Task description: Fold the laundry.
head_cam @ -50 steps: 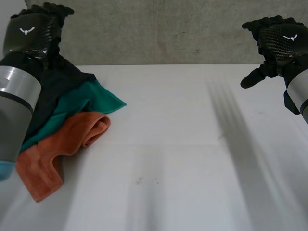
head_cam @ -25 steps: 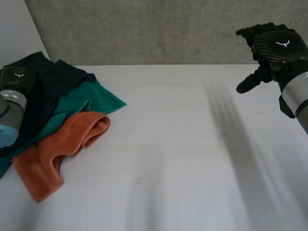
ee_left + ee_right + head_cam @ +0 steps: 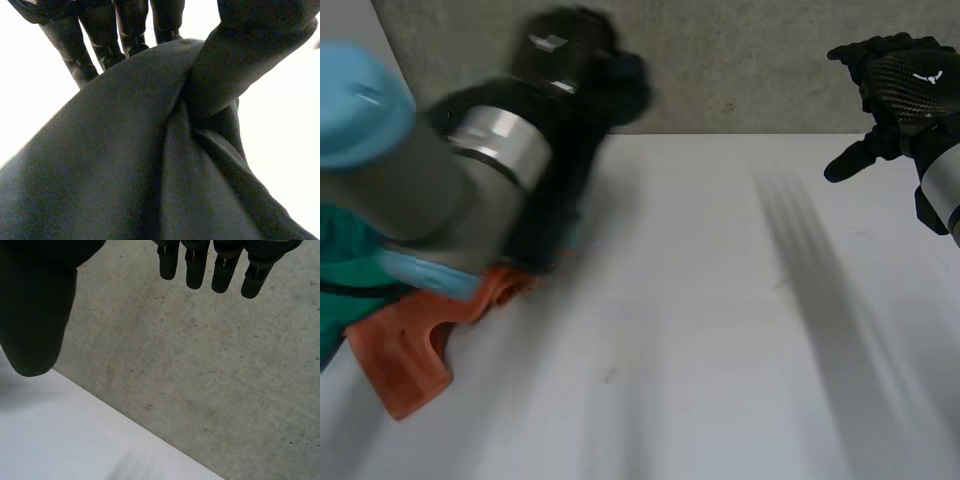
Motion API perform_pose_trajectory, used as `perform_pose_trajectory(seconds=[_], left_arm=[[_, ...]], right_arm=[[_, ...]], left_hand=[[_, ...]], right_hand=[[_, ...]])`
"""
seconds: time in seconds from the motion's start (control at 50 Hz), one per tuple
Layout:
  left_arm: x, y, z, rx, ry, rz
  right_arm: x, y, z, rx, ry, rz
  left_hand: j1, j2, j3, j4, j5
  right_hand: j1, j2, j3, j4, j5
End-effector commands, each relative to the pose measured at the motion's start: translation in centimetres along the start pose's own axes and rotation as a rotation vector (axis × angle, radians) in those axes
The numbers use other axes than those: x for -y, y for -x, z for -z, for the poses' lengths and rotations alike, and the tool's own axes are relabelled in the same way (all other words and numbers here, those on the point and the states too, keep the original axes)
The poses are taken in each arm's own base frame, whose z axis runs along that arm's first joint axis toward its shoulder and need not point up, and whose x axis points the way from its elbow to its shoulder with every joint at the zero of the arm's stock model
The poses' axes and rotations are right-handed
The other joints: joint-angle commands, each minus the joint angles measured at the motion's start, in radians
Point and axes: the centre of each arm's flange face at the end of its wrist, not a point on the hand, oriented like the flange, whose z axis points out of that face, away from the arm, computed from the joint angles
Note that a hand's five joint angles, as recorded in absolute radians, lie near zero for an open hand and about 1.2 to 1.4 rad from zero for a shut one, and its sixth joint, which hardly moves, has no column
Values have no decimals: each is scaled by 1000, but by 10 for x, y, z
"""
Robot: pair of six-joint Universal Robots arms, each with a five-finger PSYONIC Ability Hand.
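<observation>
1 dark cloth (image 3: 125, 160), likely soft and limp, is sagging below my left hand (image 3: 270, 30), which is pinching its fold, while my right hand (image 3: 900, 85) is hovering open-fingered.

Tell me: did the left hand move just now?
Yes. The left hand swung rightward past the orange towel, toward the middle of the table, pinching a dark cloth.

dark grey cloth (image 3: 125, 165), orange cloth (image 3: 402, 358), teal cloth (image 3: 345, 255), white table (image 3: 720, 350)

Bright diffuse light, glare off table (image 3: 285, 150)
</observation>
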Motion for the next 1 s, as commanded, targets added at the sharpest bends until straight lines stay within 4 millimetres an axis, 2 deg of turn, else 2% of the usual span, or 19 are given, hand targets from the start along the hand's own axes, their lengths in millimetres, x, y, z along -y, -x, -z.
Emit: perform_pose_trajectory(seconds=[0.02, 0.04, 0.12, 0.14, 0.2, 0.26, 0.28, 0.36, 0.46, 0.56, 0.58, 0.64, 0.66, 0.68, 0.72, 0.8, 0.84, 0.9, 1.0], left_arm=[[-76, -90, 9, -204, 131, 71], [-81, -93, 10, -210, 137, 72], [-90, -100, 12, -218, 152, 64], [-92, -98, 12, -215, 158, 62], [-87, -95, 14, -211, 161, 55], [-69, -84, 16, -193, 143, 28], [-52, -69, 18, -162, 128, 6], [-20, -36, 28, -91, 107, -52], [-4, -2, 45, -11, 136, -114], [-35, 46, 59, 90, 311, -199], [-41, 51, 62, 98, 345, -216], [-71, 70, 70, 115, 478, -281], [-79, 75, 72, 117, 514, -296], [-95, 86, 76, 122, 574, -329], [-109, 97, 80, 126, 628, -358], [-135, 106, 88, 112, 707, -394], [-145, 108, 90, 103, 733, -400], [-151, 108, 91, 96, 742, -398], [-156, 104, 91, 84, 749, -393]], right_arm=[[0, -4, -1, -13, -3, 2], [0, -5, -2, -18, -4, 4], [-3, -19, -8, -52, 6, 7], [-4, -20, -8, -53, 10, 9], [-6, -23, -12, -59, 20, 23], [-13, -23, -17, -57, 47, 42], [-16, -24, -18, -57, 69, 62], [-18, -19, -13, -18, 142, 126], [-25, -10, 0, 74, 256, 256], [-43, 21, 31, 273, 376, 350], [-51, 35, 43, 337, 407, 351], [-61, 56, 58, 408, 423, 342], [-68, 71, 67, 455, 417, 338], [-71, 79, 71, 475, 408, 336], [-77, 89, 78, 497, 384, 325], [-96, 107, 85, 511, 315, 299], [-115, 114, 84, 514, 310, 289], [-138, 124, 85, 534, 335, 293], [-157, 131, 86, 533, 378, 305]], left_hand=[[267, 199, 208, 199, 246], [267, 199, 208, 199, 246], [-954, -1022, -1014, -1023, -976], [-895, -964, -955, -964, -917], [-933, -1001, -992, -1001, -954], [-930, -998, -989, -998, -951], [-930, -998, -989, -998, -951], [-927, -995, -986, -995, -948], [-912, -980, -972, -981, -934], [-912, -980, -972, -981, -934], [-912, -980, -972, -981, -934], [-912, -980, -972, -981, -934], [-912, -980, -972, -981, -934], [-912, -980, -972, -981, -934], [-909, -977, -969, -978, -931], [-904, -972, -963, -972, -925], [-889, -957, -948, -957, -910], [-860, -928, -919, -928, -881], [-643, -711, -702, -711, -664]], right_hand=[[-50, -39, -37, -34, -46], [-50, -39, -37, -34, -46], [-50, -39, -37, -34, -46], [-50, -39, -37, -34, -46], [-50, -39, -37, -34, -46], [-50, -39, -37, -34, -46], [-50, -39, -37, -34, -46], [-50, -39, -37, -34, -46], [-50, -39, -37, -34, -46], [-50, -39, -37, -34, -46], [-50, -39, -37, -34, -46], [-50, -39, -37, -34, -46], [-50, -39, -37, -34, -46], [-50, -39, -37, -34, -46], [-50, -39, -37, -34, -46], [-50, -39, -37, -34, -46], [-50, -39, -37, -34, -46], [27, 39, 41, 43, 31], [124, 136, 138, 140, 128]])
